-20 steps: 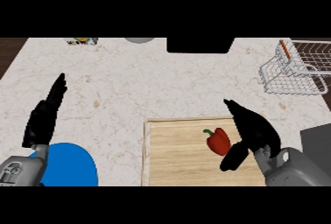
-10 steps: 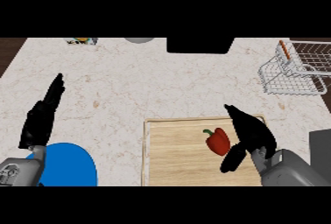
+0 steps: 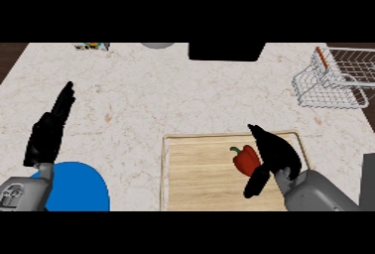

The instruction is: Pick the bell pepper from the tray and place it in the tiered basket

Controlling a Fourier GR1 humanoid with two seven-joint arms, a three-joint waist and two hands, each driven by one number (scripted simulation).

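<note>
Nearest, lower L: blue plate [image 3: 79, 187], partly cut off by the view's edge. Wooden tray [image 3: 196, 171] sits lower centre-R on the marble counter [image 3: 168, 99]. Red bell pepper [image 3: 247, 159], green stem pointing up-L, lies on the tray's R half. Right hand [image 3: 277, 155] is over the tray, just R of the pepper. Can't tell if it touches. Its fingers [image 3: 261, 135] are straight & pressed together, reaching past the pepper's top. Thumb [image 3: 254, 186] is stretched out below it, nothing pinched. Left hand [image 3: 45, 136] is near the L edge, well apart from the tray, fingers straight, together, pointing away. Far R: white wire tiered basket [image 3: 333, 82] w/ a thin orange item [image 3: 320, 55] at its back. Far edge: black block [image 3: 225, 51], grey round thing [image 3: 156, 44].
</note>
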